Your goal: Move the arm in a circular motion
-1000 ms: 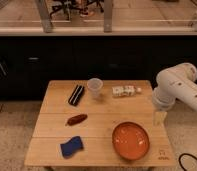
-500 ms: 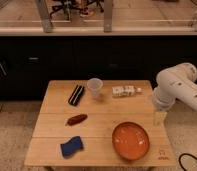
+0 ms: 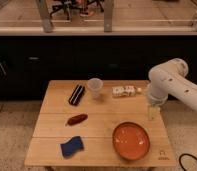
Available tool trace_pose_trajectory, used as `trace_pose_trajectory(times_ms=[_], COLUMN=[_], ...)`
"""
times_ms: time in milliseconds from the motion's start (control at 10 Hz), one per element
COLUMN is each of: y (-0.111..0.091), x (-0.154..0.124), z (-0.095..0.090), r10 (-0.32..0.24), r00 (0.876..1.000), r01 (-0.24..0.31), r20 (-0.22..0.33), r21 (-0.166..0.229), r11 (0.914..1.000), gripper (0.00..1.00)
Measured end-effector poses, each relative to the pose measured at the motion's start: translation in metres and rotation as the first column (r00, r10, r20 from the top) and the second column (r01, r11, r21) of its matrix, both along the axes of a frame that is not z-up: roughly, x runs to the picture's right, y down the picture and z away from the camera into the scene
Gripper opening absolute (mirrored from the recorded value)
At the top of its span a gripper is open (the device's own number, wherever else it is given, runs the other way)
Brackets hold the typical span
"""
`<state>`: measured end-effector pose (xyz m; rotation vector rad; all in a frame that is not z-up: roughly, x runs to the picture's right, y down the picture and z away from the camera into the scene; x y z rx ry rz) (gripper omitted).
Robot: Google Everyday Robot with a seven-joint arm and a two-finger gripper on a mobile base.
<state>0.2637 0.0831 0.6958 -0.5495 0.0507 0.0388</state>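
Observation:
The arm [image 3: 174, 85] is glossy white with thick rounded segments and comes in from the right edge of the camera view. It bends over the right side of the wooden table [image 3: 52, 132]. Its slim pale gripper [image 3: 152, 113] hangs down at the table's right edge, just right of and above the orange bowl [image 3: 131, 141]. The gripper holds nothing that I can see.
On the table are a clear plastic cup [image 3: 94, 87], a dark snack bag [image 3: 76, 94], a white bottle lying on its side [image 3: 125, 91], a reddish-brown sausage-shaped item [image 3: 76, 119] and a blue sponge [image 3: 71, 147]. A dark counter [image 3: 67, 55] runs behind.

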Motion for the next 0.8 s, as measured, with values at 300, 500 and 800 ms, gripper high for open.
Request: trace_pose_trajectory(times_ms=[300,500,800], y=[0.003,0.001,0.002], x=[-0.011,-0.023,-0.024], z=[-0.005,-0.003,-0.006], r10=[-0.015,-0.015,-0.031], r00=[1.000,1.000,0.999], r01=[0.015,0.015,0.031], r20=[-0.003,0.002,-0.014], r21=[-0.005,-0.004,-0.002], r11=[0.9999,0.9999,0.9995], gripper=[0.80,0.80,0.80])
